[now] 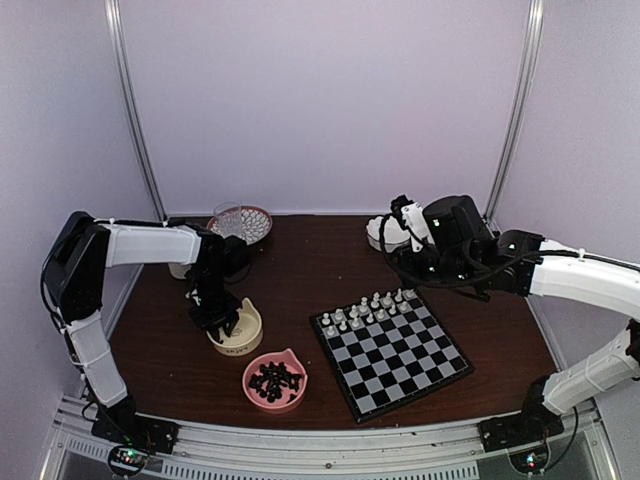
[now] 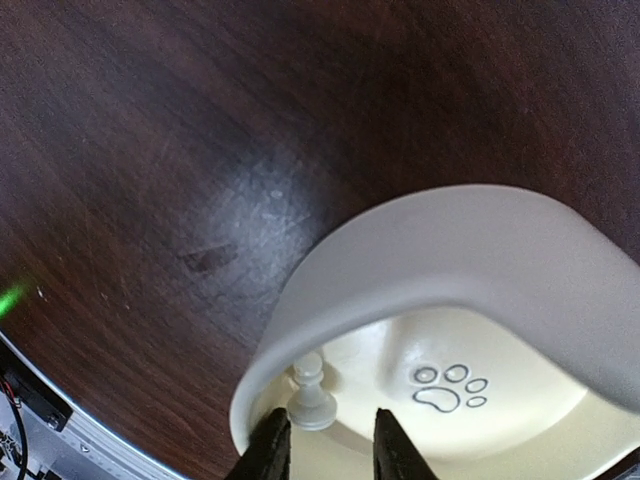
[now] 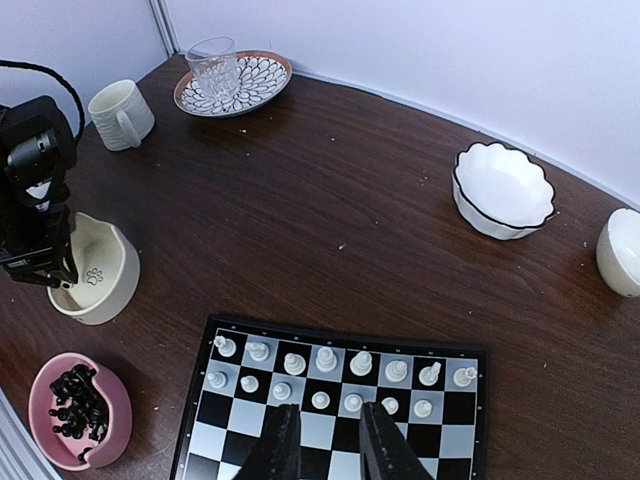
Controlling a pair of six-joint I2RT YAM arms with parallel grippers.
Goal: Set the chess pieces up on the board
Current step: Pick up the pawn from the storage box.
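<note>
The board (image 1: 398, 358) lies at the table's near right, with cream-white chess pieces (image 1: 365, 310) in two rows along its far edge; both show in the right wrist view, the board (image 3: 330, 440) and the pieces (image 3: 327, 359). My left gripper (image 2: 325, 450) is open inside a cream paw-print bowl (image 2: 450, 250), its fingers either side of one lying white pawn (image 2: 310, 395). The bowl also shows in the top view (image 1: 238, 335). My right gripper (image 3: 322, 445) is open and empty, held above the board. A pink bowl (image 1: 275, 380) holds the black pieces (image 1: 275, 382).
At the back stand a patterned plate (image 1: 256, 222) with a glass (image 1: 228, 218), a cream mug (image 3: 122, 113), a white scalloped bowl (image 3: 502, 190) and another white cup (image 3: 620, 250). Enclosure walls surround the table.
</note>
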